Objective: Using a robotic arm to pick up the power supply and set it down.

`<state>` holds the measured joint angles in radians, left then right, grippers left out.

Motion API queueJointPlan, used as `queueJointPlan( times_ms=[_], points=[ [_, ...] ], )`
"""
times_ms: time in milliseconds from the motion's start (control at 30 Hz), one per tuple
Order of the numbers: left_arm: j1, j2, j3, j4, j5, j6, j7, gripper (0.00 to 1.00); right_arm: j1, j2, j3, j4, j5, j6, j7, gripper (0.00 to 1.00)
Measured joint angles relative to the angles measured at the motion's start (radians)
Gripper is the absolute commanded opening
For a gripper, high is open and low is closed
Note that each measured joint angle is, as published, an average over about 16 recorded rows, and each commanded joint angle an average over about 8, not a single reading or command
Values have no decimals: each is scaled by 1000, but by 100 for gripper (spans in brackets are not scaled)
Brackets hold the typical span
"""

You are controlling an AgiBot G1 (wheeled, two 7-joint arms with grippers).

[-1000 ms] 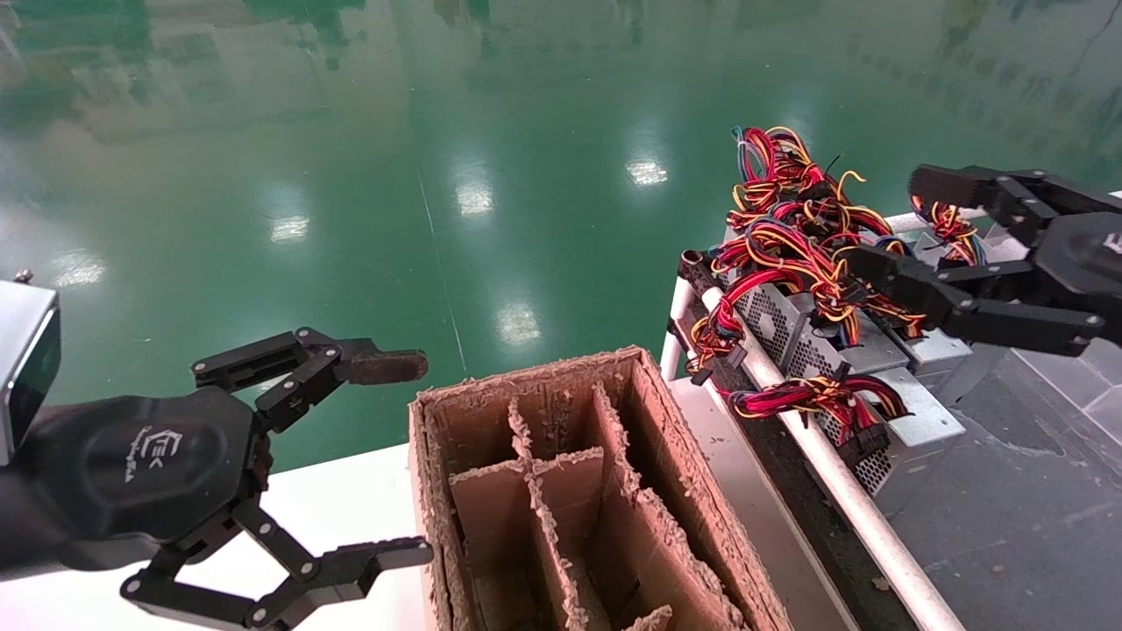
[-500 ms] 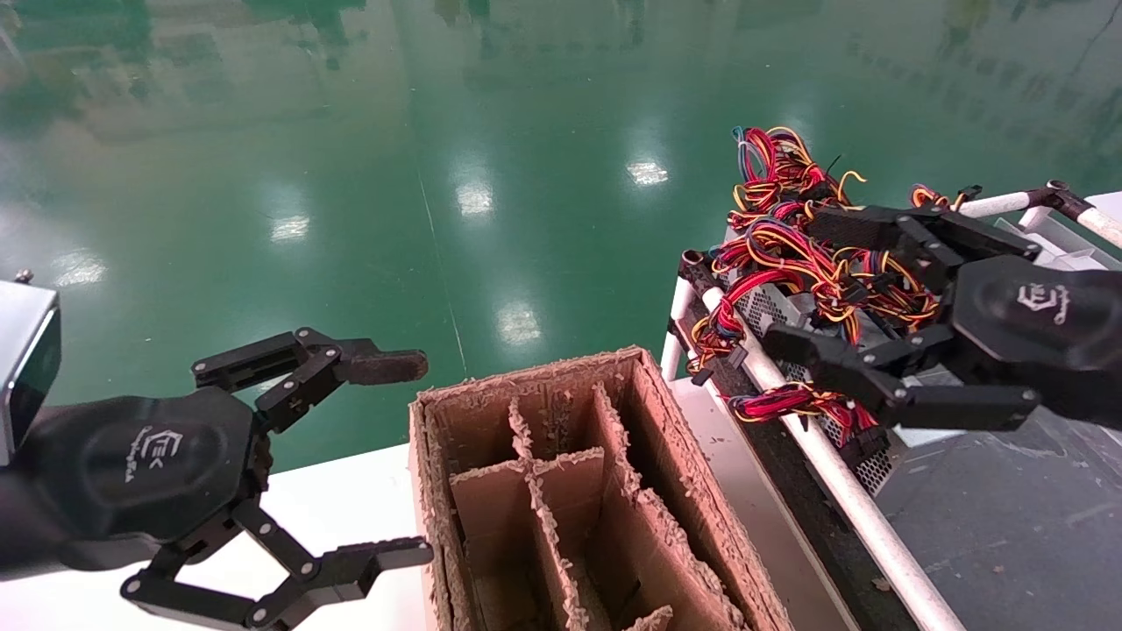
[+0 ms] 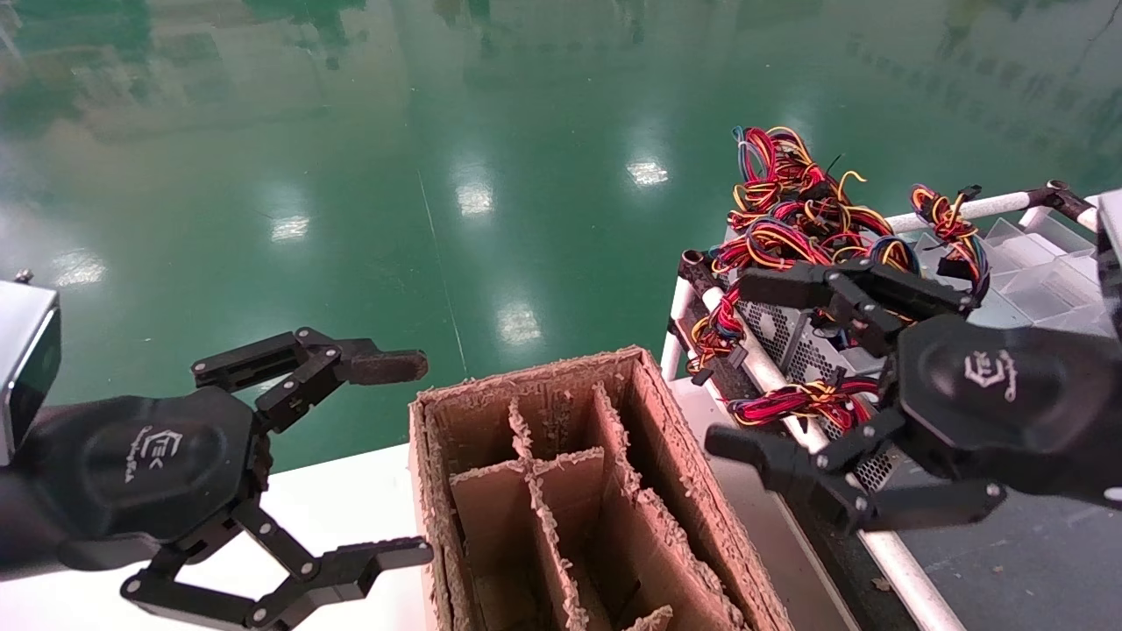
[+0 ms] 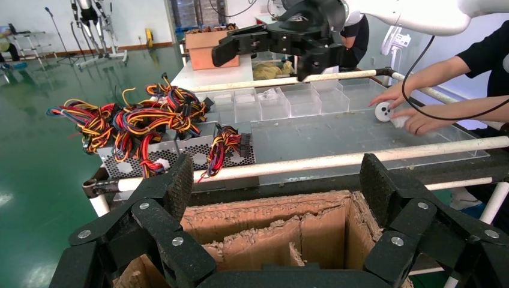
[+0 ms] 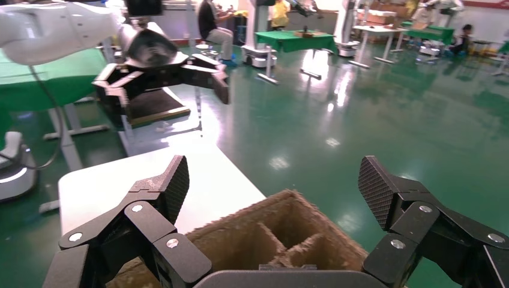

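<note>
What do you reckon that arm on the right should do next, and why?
Probably swing back over the cart and lower onto the power supply. The right gripper hangs open and empty between the cardboard box and the cart, its camera facing the box, so nothing has been picked up. The left gripper hangs open beside the box.

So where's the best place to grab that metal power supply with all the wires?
Probably the bare metal body of the power supply, coming down from above. Its flat sides suit two fingers, while the loose wires would slip or snag. The open right gripper hangs beside it; the left gripper waits open by the cardboard box.
</note>
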<state>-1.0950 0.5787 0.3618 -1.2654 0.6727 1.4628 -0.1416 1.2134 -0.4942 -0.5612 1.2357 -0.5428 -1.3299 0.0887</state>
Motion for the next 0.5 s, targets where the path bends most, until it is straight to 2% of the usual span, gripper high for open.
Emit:
queueJointPlan(
  times_ms=[500],
  points=[
    [0, 0, 0, 0, 0, 0, 0, 100, -113, -95, 230, 39, -153, -135, 80, 100]
  ],
)
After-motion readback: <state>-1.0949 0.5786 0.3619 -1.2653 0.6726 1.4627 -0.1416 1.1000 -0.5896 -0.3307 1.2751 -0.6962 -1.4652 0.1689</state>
